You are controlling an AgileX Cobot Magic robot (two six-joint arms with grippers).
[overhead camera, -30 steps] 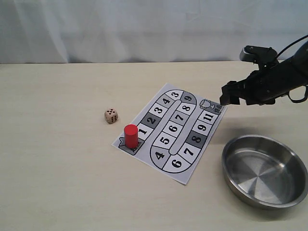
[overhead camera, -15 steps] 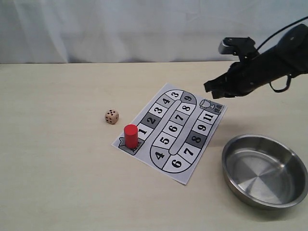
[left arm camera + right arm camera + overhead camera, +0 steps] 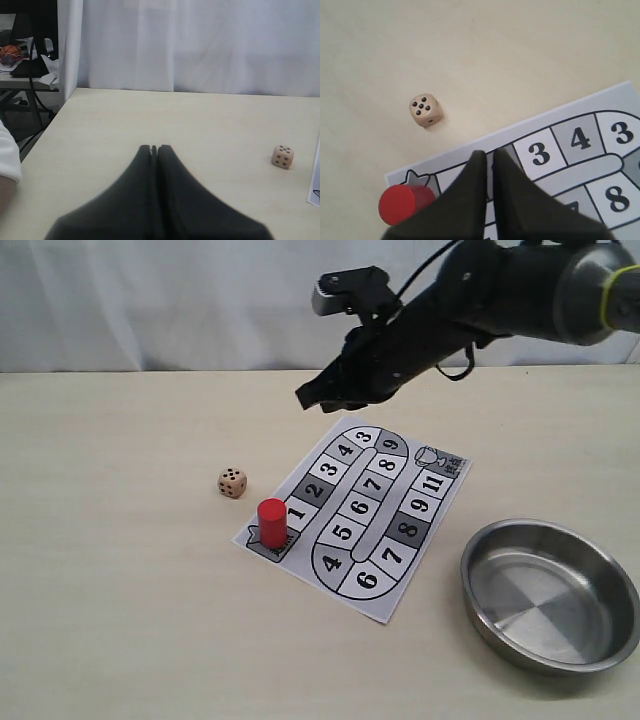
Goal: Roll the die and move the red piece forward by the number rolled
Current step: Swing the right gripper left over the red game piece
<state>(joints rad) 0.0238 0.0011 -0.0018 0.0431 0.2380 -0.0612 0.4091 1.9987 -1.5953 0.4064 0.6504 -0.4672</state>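
We see a pale desk (image 3: 120, 620) carrying a round metal bowl (image 3: 505, 558) and, beside it, a printed board sheet (image 3: 355, 510) with a numbered track. The dark right arm (image 3: 470, 300) reaches across the middle and hangs in the air above the far end of the sheet. Its right gripper (image 3: 305, 400) holds nothing: in the right wrist view its fingers (image 3: 470, 190) are drawn together with only a thin slit between them, over the squares near 3 and 4. The left gripper (image 3: 154, 148) shows only in its own wrist view, with its fingers pressed together and empty, well above bare desk. The red piece (image 3: 272, 522) stands upright on the corner start square next to square 1, well below the right fingers and clear of them. The die (image 3: 231, 481) rests on bare desk just off the sheet's edge, near the red piece without touching it. It shows five pips on top, lies well below the right fingertips, and is well apart from the left ones.
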